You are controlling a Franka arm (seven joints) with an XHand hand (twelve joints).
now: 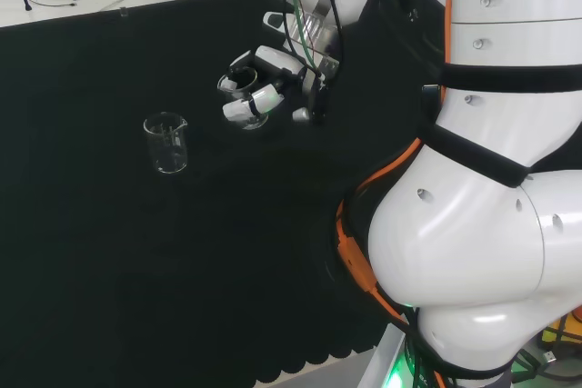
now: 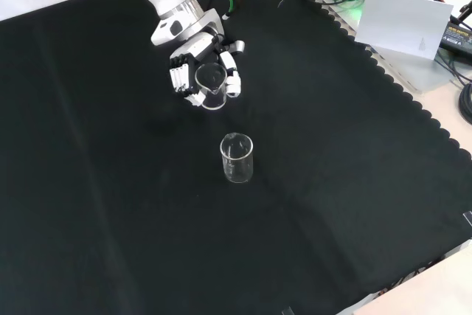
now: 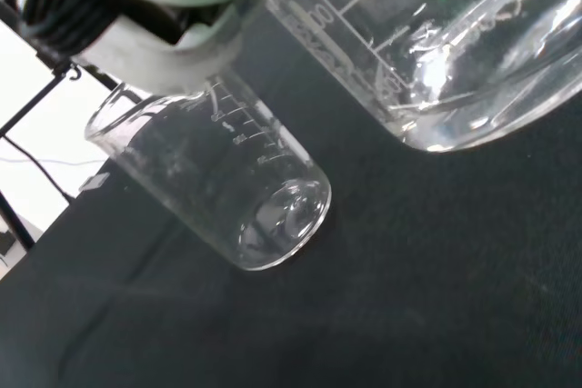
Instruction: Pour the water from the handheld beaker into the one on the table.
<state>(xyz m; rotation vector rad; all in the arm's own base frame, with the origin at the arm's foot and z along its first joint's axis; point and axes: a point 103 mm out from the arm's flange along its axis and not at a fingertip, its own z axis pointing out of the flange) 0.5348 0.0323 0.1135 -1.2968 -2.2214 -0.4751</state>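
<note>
White arm links [image 1: 491, 179] crowd the head view's right, and left of them the hand [image 1: 273, 79] curls round a clear beaker [image 1: 245, 102], with the table beaker [image 1: 166, 144] standing apart on black cloth [image 1: 109, 252]. From the front, the held glass hangs just above and beyond the upright one [image 2: 237, 158], so a clean pour likely needs its spout over that rim before tipping slowly. Wrist-side, both are smooth, graduated, cylindrical glass.

The head view is looking from behind and above the arm across the surface [image 1: 109, 252]; the front view is facing back down at it. Both are sharing the standing beaker [image 1: 166, 144] [image 2: 237, 157], which the wrist view is showing very close [image 3: 227, 188].
</note>
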